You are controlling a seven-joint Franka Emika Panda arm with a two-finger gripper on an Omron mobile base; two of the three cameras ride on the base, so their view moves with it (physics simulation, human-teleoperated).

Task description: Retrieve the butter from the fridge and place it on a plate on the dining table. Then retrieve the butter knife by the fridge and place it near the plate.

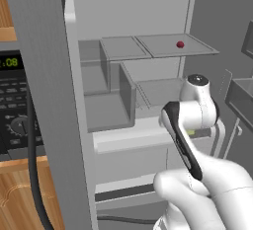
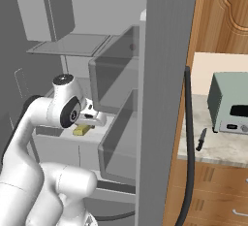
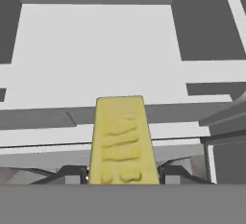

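- Left base view: the white arm reaches into the open fridge (image 1: 148, 125). A tiny bit of yellow, the butter (image 1: 190, 132), peeks out just behind the wrist, low over the fridge's white bottom ledge. A small red ball (image 1: 180, 44) sits on the top shelf, well apart from the arm.
- Right base view: the hand (image 2: 86, 125) points down and into the fridge. The butter sits right at its tip. Its long side runs out from the hand. The butter knife (image 2: 200, 139) lies on the counter by the fridge, far from the hand.
- Hand view: the butter's near end sits between the two fingertips (image 3: 72, 174), which touch its sides. The hand is half shut and grips it. Its long side points straight away from the hand.
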